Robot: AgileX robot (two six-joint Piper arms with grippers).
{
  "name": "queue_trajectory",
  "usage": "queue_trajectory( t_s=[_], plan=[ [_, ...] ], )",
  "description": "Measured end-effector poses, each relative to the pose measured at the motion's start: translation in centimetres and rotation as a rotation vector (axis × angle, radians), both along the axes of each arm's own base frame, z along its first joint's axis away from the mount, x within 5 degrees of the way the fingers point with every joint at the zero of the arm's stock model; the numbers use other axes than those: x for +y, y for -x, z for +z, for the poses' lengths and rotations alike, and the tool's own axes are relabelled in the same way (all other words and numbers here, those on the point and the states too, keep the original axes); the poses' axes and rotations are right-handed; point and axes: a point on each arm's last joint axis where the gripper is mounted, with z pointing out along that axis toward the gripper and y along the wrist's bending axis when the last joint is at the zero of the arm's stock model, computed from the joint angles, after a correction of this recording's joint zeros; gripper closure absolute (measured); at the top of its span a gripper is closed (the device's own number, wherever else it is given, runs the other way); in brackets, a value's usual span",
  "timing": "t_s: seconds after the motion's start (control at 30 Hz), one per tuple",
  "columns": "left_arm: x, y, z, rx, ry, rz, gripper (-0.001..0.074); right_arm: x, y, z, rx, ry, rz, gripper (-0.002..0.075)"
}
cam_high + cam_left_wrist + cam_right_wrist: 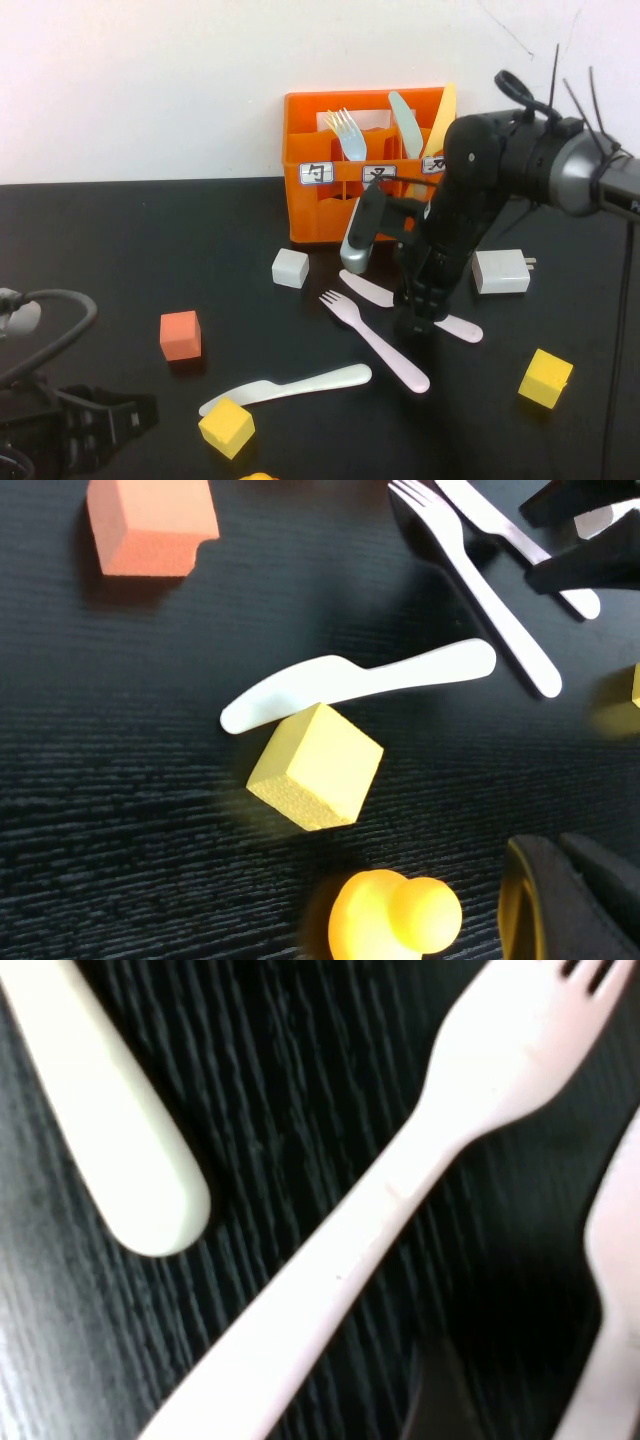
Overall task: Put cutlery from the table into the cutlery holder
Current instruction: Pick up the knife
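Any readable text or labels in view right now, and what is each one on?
Three white labels on the orange cutlery holder front, one black character each:
"勺", left label
"叉", middle label
Right label: partly hidden by the right arm, unreadable.
No other text anywhere.

My high camera overlooks the worktop; both wrist cameras look down close, sharing the pink fork.

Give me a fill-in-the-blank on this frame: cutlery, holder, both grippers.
1. The right gripper is low over the pale pink ____.
2. The pink fork lies on the ____, not in the cutlery holder.
3. The whitish knife touches a ____ cube.
4. The left gripper hangs shut near the table's ____ edge.

Missing: knife; table; yellow; front
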Motion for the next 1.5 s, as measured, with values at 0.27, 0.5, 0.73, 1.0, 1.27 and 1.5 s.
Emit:
queue_trajectory(
  t_s=[0.27,0.5,0.73,1.0,1.27,1.5],
  plan=[
    [0.0,0.0,0.0,-0.004,-0.002,-0.004,0.0736,-0.1,-0.3,-1.0,0.002,0.030,-0.003,0.0308],
    [-0.1,0.0,0.1,-0.002,0.011,-0.004,0.0736,-0.1,-0.5,-1.2,-0.004,0.040,-0.008,0.0308],
    [-0.1,0.0,0.1,-0.006,0.013,-0.008,0.0736,-0.1,-0.5,-1.2,-0.001,0.041,-0.031,0.0349],
    [-0.2,0.0,0.1,-0.003,0.019,-0.012,0.0736,-0.1,-0.6,-1.2,-0.001,0.043,-0.038,0.0570],
    [-0.2,0.0,0.1,-0.003,0.024,-0.011,0.0736,-0.2,-0.7,-1.2,-0.001,0.053,-0.071,0.0612],
    [-0.2,0.1,0.1,-0.001,0.026,-0.014,0.0736,-0.3,-0.7,-1.2,0.011,0.051,-0.117,0.0612]
  ],
)
